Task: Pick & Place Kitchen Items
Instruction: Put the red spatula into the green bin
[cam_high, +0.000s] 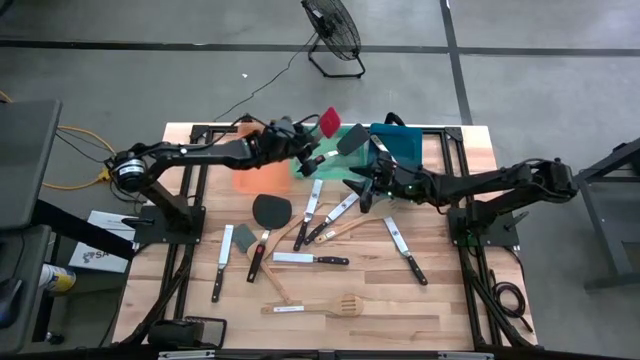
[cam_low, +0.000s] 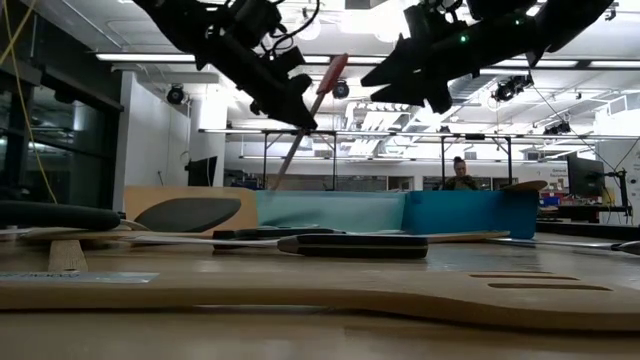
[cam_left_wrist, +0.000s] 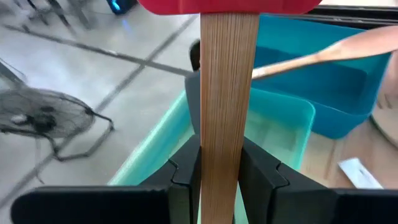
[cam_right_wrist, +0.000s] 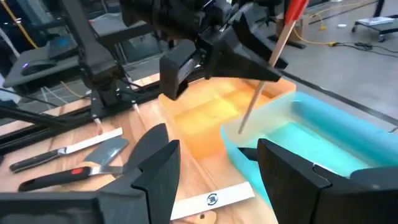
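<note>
Up at the far side of the bench (cam_high: 440, 300), the left end effector (cam_high: 303, 146) is clamped on the wooden handle of a red spatula (cam_high: 329, 122), both fingers (cam_left_wrist: 261, 177) pressed flat against the handle. It hangs the spatula in the air above the green tray (cam_high: 330, 160), red head uppermost and tilted, handle end pointing down toward the tray without touching it. An orange tray (cam_high: 250, 182) lies just left of the green one and a blue tray (cam_high: 405, 145) just right of it.

The right end effector (cam_high: 362, 190) hovers near the green tray's near right corner, its fingers (cam_right_wrist: 155, 165) partly open with nothing between them.

Most of the other kitchen items lie loose on the bench nearer the camera: a black spatula (cam_high: 270, 212) left of centre, several black-handled knives (cam_high: 312, 259) scattered around the middle, and a slotted wooden turner (cam_high: 320, 306) closest to the near edge. A floor fan (cam_high: 333, 30) stands beyond the bench.
</note>
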